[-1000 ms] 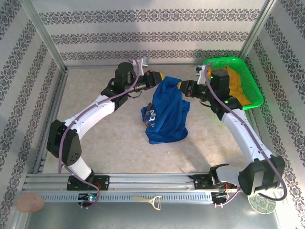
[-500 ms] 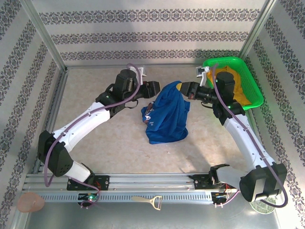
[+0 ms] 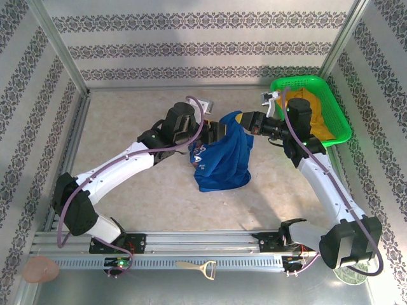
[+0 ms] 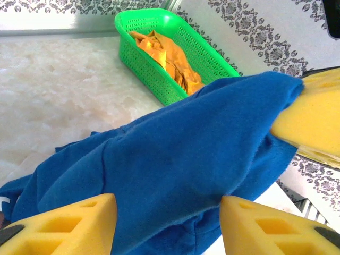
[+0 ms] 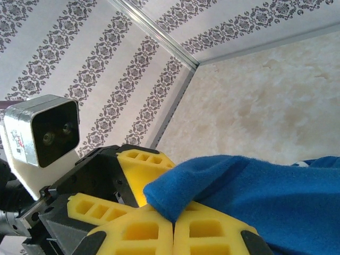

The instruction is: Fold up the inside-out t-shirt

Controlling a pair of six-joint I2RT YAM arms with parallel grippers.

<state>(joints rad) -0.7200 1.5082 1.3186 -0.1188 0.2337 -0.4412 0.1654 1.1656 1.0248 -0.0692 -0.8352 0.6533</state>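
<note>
- Inside-out t-shirt [image 3: 222, 162]: soft, matte, slightly fuzzy royal-blue cloth, bunched into a creased heap near the middle of the pale mottled table [image 3: 127, 121]; small white print is seen at its left edge.
- An upper fold is lifted and pinched between the pressed-together yellow foam pads of the right gripper [image 5: 172, 223].
- The left gripper [image 4: 167, 207] is parted, with cloth lying loose between its blocky foam fingers.
- A mustard garment [image 4: 170, 58] is crumpled in a green perforated plastic basket [image 3: 337, 114].

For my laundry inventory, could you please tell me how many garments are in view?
2. The blue t-shirt lies mid-table, one edge pinched by the right gripper; a mustard-yellow garment sits in the green basket, far right. More could be hidden beneath it.
</note>
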